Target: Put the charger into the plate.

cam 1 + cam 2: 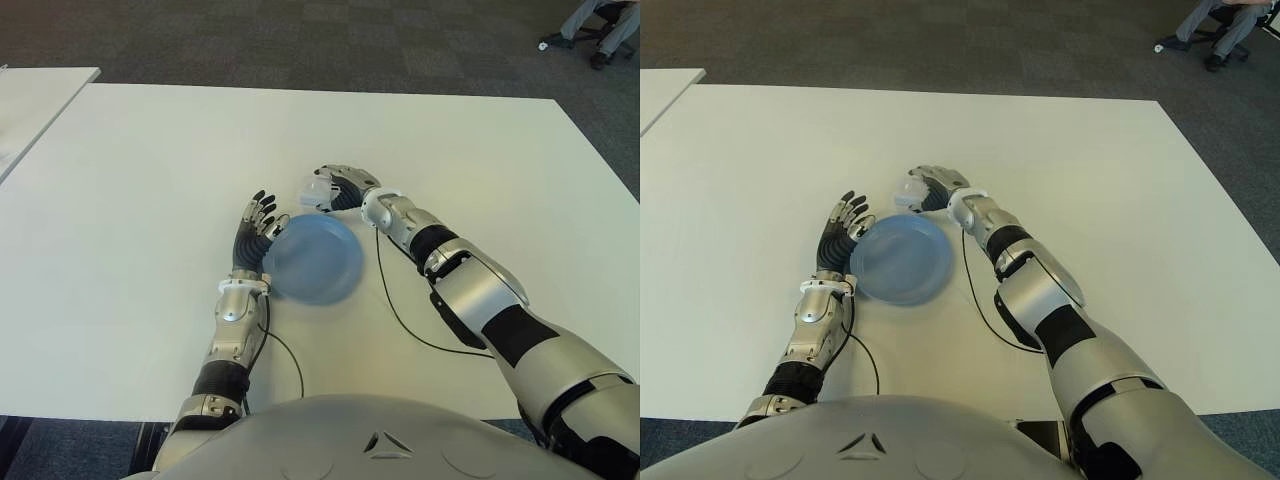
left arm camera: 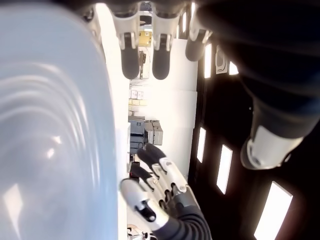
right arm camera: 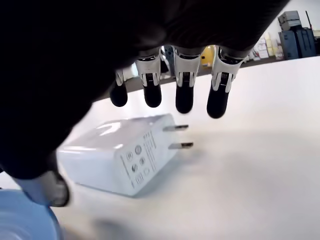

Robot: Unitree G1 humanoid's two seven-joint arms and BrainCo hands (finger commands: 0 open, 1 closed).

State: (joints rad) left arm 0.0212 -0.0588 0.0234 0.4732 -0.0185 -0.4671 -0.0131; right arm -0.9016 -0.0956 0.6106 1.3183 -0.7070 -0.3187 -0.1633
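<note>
Charger: the charger (image 3: pixel 117 155), a white block with two metal prongs, lies flat on the white table (image 1: pixel 130 200), just past the far rim of the plate, beside the right hand.
Right hand: the right hand (image 1: pixel 335 188) is beside the charger with open fingers (image 3: pixel 183 92) and thumb on either side of it; the wrist view shows a gap between fingertips and block, so nothing is grasped.
Left hand: the left hand (image 1: pixel 257 226) shows at the plate's left edge, fingers extended, holding nothing; whether it touches the rim cannot be told.
Plate: the blue plate (image 1: pixel 312 258) sits on the table between the two hands and has nothing in it.
Risk, slip: the block looks smooth and lies flat, so a shallow pinch would likely let it slide or spin on the table rather than lift.
Risk, prongs: the prongs stick out of one end; a finger landing on them could tip the block out of the grip.
Risk, plate: the charger lies just beside the rim, so a closing thumb or a low carry might knock the plate, and it would probably skid unless the left hand braces it.
Risk, drop: released too high, the block may bounce out of the shallow plate.
</note>
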